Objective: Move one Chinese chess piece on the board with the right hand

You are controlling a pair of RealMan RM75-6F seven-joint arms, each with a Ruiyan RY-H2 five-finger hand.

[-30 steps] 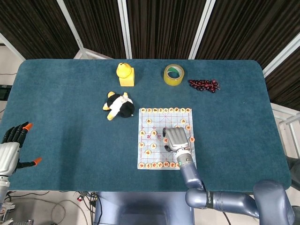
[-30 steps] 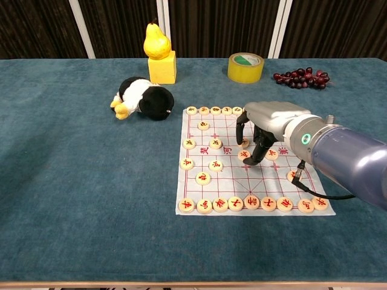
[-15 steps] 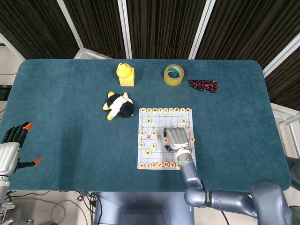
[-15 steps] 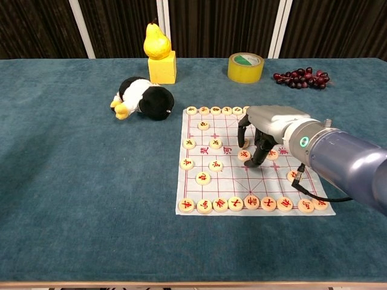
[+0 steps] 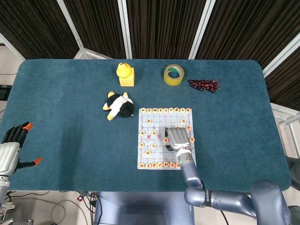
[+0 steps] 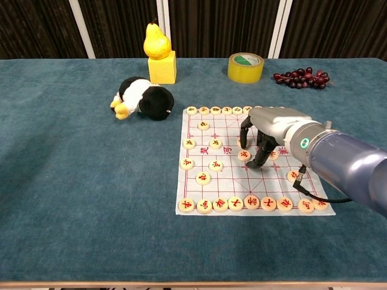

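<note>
The right hand [image 6: 261,140] arches over the board [image 6: 199,192], fingertips down around a chess piece [image 6: 245,155] near the board's centre, seemingly to nudge it; whether they pinch it I cannot tell. The left hand [image 5: 10,149] waits spread at eight o'clock.

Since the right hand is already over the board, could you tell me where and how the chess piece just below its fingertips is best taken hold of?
Take the chess piece by its round edge, pinched on opposite sides, coming straight down from above. It is a low flat disc lying on the board, so only the rim offers grip. The right hand already hangs over it with its fingers pointing down, and another piece lies right behind it.
</note>
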